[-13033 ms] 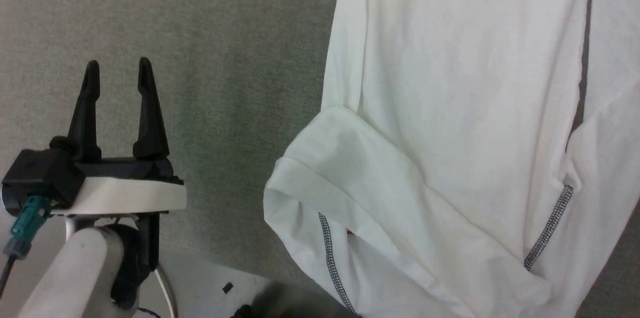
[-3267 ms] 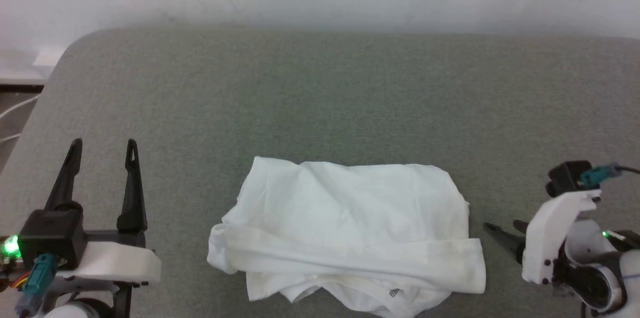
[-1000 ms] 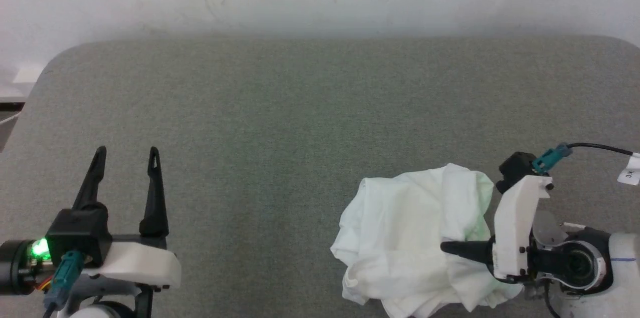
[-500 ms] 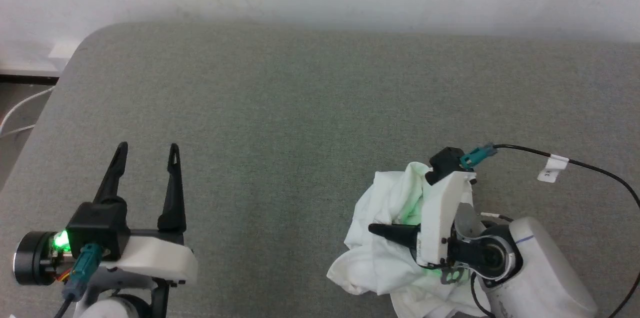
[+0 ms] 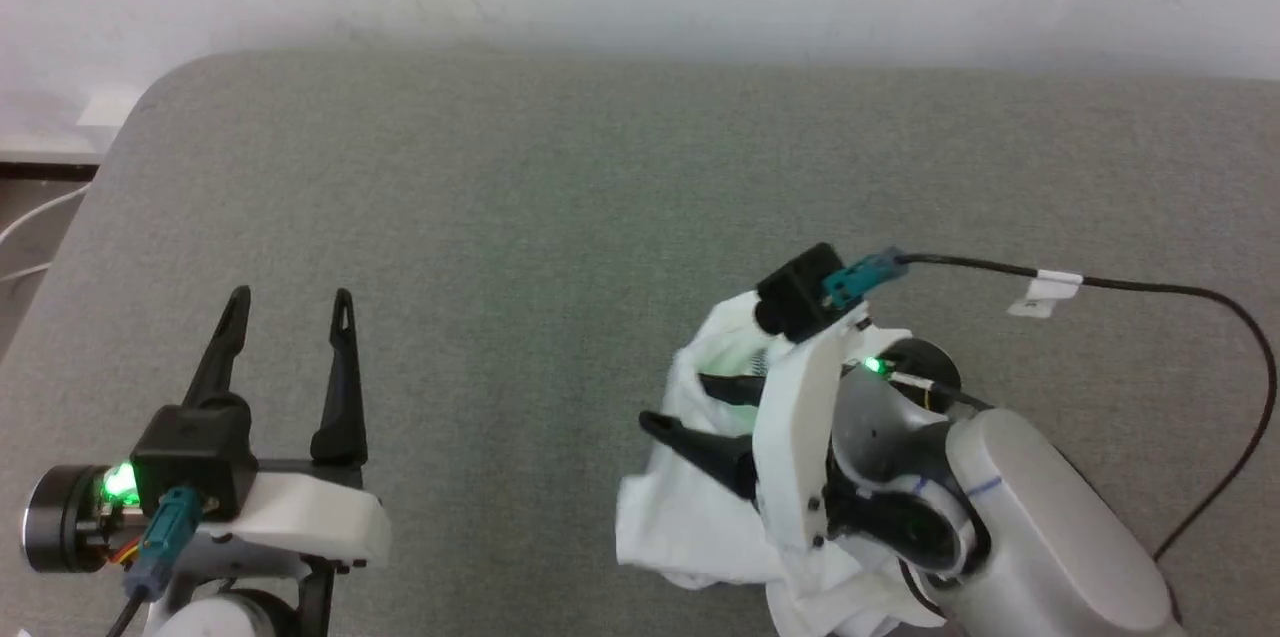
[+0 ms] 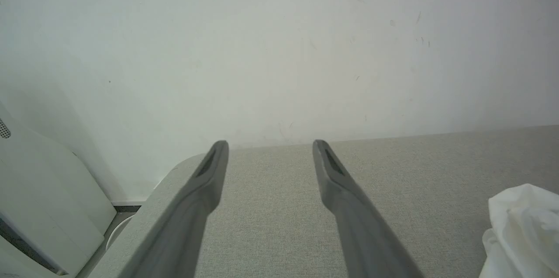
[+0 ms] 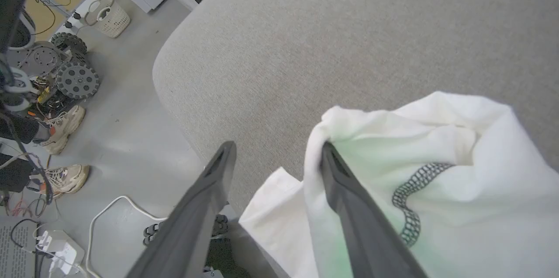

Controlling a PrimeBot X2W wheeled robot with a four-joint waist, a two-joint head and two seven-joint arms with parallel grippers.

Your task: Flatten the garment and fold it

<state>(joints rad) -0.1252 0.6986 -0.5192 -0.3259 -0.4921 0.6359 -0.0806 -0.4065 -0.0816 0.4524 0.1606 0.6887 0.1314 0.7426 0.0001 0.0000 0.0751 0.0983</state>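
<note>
The garment (image 5: pixel 690 517) is bunched at lower right on the wide-spread right gripper (image 5: pixel 672 400), the left gripper (image 5: pixel 291 297) is held wide at lower left, and open table (image 5: pixel 560 217) is seen above.

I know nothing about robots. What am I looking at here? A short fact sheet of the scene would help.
surface: grey fabric-covered table
clothing: white shirt, bunched in a heap on the robot's right side, not laid flat
right jaws: open, over the heap; a fold of cloth drapes over one finger
left jaws: open, empty, held apart from the heap
folding: not done as it lies
beyond the table: a person's shoes on the floor
</note>
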